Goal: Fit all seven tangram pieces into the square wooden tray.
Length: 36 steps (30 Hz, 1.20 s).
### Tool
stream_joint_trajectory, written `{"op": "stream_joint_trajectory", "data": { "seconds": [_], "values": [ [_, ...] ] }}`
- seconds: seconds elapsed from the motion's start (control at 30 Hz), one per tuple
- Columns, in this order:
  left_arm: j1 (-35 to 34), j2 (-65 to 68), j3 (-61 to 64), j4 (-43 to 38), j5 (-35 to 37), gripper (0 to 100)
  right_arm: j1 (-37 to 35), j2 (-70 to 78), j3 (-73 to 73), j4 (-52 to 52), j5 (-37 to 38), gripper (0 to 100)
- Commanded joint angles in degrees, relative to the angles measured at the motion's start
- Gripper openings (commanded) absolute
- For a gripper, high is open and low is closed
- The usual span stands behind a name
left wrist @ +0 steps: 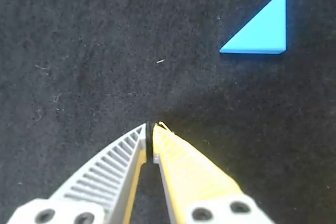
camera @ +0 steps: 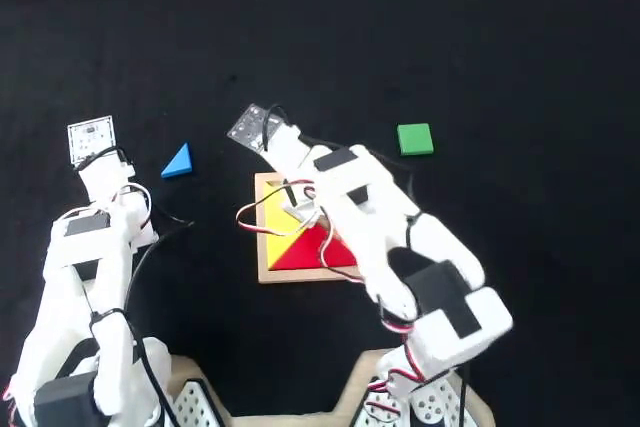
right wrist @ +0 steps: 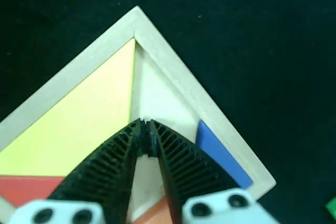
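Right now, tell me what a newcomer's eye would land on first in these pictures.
The wooden tray at mid-table, holding a yellow triangle and a red triangle, with the right gripper shut over its bare corner. On the black cloth a blue triangle lies left of the tray and a green square beyond its right side.
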Motion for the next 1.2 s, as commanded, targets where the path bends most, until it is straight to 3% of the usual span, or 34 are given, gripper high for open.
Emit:
{"op": "stream_joint_trajectory", "data": {
  "seconds": [0.0,0.2,0.8,1.0,1.17],
  "values": [
    [0.3,-1.0,-0.2,-0.8,0.2,3,0.5,1.2,-4.4,2.4,0.3,1.1],
    [0.5,-1.0,-0.2,-0.9,0.2,3,4.4,-2.2,-3.0,6.2,1.2,1.1],
    [0.3,-1.0,-0.2,-0.9,0.2,3,2.9,-9.2,5.7,6.5,4.0,1.1],
    [0.5,-1.0,-0.2,-0.9,0.2,3,4.3,-23.2,5.8,10.1,3.3,1.1],
    [0.4,-1.0,-0.2,-0.9,0.2,3,10.5,-28.8,10.8,5.9,1.1,1.1]
  ]
}}
